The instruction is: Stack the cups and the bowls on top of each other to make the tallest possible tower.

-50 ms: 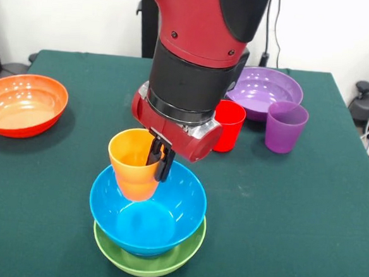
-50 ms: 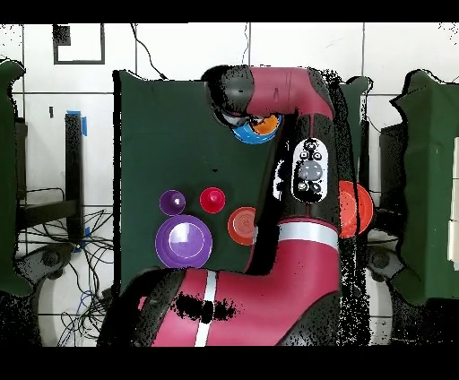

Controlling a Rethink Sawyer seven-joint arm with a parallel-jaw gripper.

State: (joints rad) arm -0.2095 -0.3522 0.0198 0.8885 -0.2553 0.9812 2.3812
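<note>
In the front view, my gripper (image 1: 161, 165) is shut on the right rim of the orange cup (image 1: 132, 163), one finger inside and one outside. The cup is upright, slightly tilted, with its base down inside the light blue bowl (image 1: 160, 219). I cannot tell whether it touches the bowl's floor. That bowl is nested in the lime green bowl (image 1: 147, 263) at the table's near edge. In the overhead view the arm covers most of the pile; only a bit of the orange cup (image 2: 264, 125) and the blue bowl (image 2: 243, 134) shows.
In the front view, a red cup (image 1: 229, 124) and a purple cup (image 1: 285, 126) stand right of the arm before a wide purple bowl (image 1: 264, 88). A wide orange-red bowl (image 1: 23, 104) sits far left. A small orange-red bowl (image 2: 241, 225) lies beside the arm overhead.
</note>
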